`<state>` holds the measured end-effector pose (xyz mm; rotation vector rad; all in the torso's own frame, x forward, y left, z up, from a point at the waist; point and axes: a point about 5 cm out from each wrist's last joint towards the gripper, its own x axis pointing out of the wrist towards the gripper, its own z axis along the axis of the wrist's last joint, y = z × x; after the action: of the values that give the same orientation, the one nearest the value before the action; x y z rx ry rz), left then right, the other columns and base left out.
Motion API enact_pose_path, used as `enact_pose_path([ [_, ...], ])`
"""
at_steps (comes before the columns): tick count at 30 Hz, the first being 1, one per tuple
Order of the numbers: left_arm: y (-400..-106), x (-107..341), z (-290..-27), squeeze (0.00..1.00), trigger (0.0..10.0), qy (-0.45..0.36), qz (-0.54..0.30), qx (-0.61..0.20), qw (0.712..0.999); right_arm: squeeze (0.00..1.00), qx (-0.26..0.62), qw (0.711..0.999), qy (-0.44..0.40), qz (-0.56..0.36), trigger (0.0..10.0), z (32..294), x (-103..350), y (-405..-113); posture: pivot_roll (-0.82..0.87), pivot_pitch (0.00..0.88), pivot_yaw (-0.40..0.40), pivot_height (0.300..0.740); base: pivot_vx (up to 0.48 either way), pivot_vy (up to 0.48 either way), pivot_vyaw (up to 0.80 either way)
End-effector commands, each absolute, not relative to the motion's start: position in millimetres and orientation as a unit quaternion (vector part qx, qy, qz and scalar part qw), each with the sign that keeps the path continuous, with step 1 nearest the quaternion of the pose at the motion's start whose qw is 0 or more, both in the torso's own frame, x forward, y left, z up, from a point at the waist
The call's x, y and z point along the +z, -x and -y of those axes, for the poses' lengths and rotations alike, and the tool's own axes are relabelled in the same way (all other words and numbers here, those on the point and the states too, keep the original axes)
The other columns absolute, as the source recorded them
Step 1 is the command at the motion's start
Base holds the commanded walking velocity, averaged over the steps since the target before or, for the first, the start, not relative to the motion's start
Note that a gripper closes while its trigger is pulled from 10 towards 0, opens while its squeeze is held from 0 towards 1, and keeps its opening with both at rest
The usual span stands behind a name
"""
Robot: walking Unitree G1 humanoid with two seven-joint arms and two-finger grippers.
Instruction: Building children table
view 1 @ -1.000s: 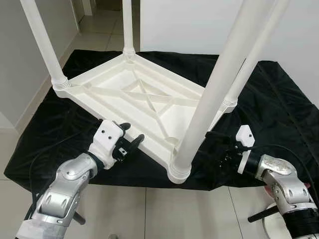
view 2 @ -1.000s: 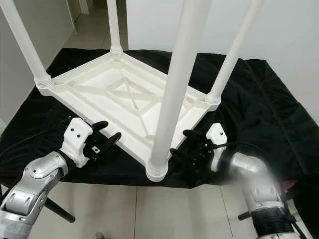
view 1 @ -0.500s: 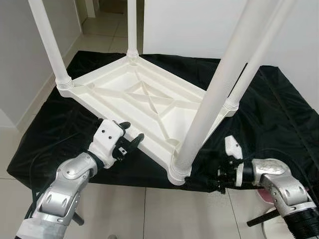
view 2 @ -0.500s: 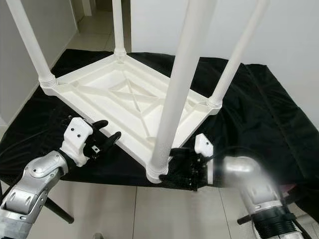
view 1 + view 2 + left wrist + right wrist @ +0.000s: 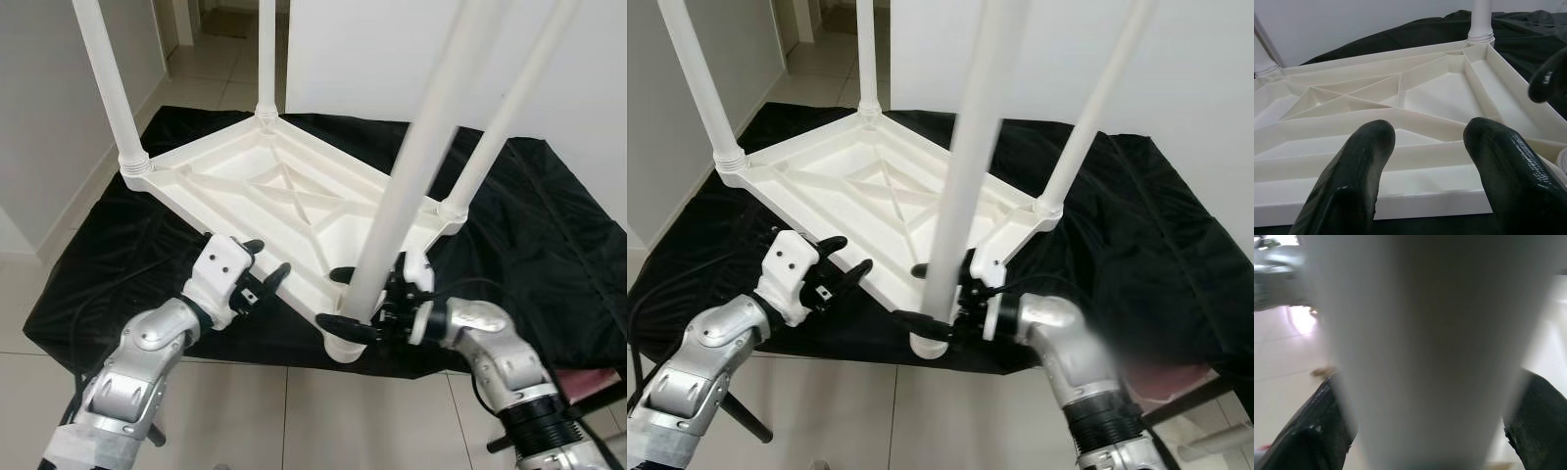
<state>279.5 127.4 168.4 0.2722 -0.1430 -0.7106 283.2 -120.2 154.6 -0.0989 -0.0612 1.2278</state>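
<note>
A white plastic children's table (image 5: pixel 284 191) lies upside down on a black cloth, its legs pointing up. The near leg (image 5: pixel 411 186) rises from the front corner socket (image 5: pixel 343 343). My right gripper (image 5: pixel 345 302) is open just above that socket, one black finger on each side of the leg. In the right wrist view the blurred leg (image 5: pixel 1415 352) stands between the fingers (image 5: pixel 1308 431). My left gripper (image 5: pixel 266 258) is open at the table's front-left rim, apart from it. In the left wrist view its fingers (image 5: pixel 1352 181) frame the ribbed underside (image 5: pixel 1435 98).
The black cloth (image 5: pixel 529 215) covers a low platform with tiled floor (image 5: pixel 294 421) in front. Other legs stand at the far left (image 5: pixel 110 88), the back (image 5: pixel 266 59) and the right (image 5: pixel 500 117). A grey wall runs along the left.
My right gripper has swung left from beside the table's right corner to straddle the near leg's base. The left gripper has stayed by the rim. The camera has shifted slightly.
</note>
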Motion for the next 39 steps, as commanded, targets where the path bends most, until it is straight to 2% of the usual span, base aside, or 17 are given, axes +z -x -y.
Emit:
enact_pose_path([
  [1,-277,166,-123,0.00,10.0,-0.137,0.067,-0.364,0.919,0.00,0.559,0.827,0.053,0.033,10.0,118,155,-288,0.05,0.040,-0.046,0.740,0.000,0.000,0.00],
  [5,-277,165,-121,0.00,10.0,-0.133,0.067,-0.365,0.919,0.00,0.537,0.842,0.045,0.035,10.0,119,153,-291,0.05,0.043,-0.041,0.740,0.000,0.000,0.00],
  [15,-278,165,-119,0.00,10.0,-0.130,0.068,-0.369,0.918,0.00,0.499,0.864,0.069,0.021,10.0,148,148,-292,0.03,0.049,-0.036,0.740,0.000,0.000,0.00],
  [16,-278,164,-117,0.00,10.0,-0.128,0.067,-0.371,0.917,0.00,0.468,0.880,0.082,0.017,10.0,166,148,-296,0.03,0.050,-0.034,0.740,0.000,0.000,0.00],
  [18,-278,164,-115,0.00,10.0,-0.125,0.067,-0.374,0.916,0.00,0.442,0.893,0.088,0.012,10.0,180,148,-299,0.02,0.053,-0.031,0.740,0.000,0.000,0.00],
  [23,-278,164,-114,0.00,10.0,-0.124,0.067,-0.377,0.916,0.00,0.426,0.900,0.095,0.008,10.0,187,147,-300,0.02,0.055,-0.026,0.740,0.000,0.000,0.00],
  [24,-278,163,-111,0.00,10.0,-0.121,0.067,-0.381,0.914,0.00,0.400,0.911,0.097,0.008,10.0,195,145,-303,0.01,0.059,-0.019,0.740,0.000,0.000,0.00],
  [30,-277,163,-108,0.00,10.0,-0.120,0.067,-0.387,0.912,0.00,0.355,0.931,0.086,0.021,10.0,203,146,-310,0.01,0.061,-0.015,0.740,0.000,0.000,0.00],
  [34,-277,164,-106,0.00,10.0,-0.118,0.067,-0.390,0.911,0.00,0.290,0.953,0.087,0.032,10.0,216,148,-319,0.01,0.063,-0.010,0.740,0.000,0.000,0.00],
  [39,-276,163,-104,0.00,10.0,-0.118,0.066,-0.398,0.908,0.00,0.271,0.958,0.087,0.038,10.0,216,147,-321,0.01,0.059,-0.006,0.740,0.000,0.000,0.00],
])
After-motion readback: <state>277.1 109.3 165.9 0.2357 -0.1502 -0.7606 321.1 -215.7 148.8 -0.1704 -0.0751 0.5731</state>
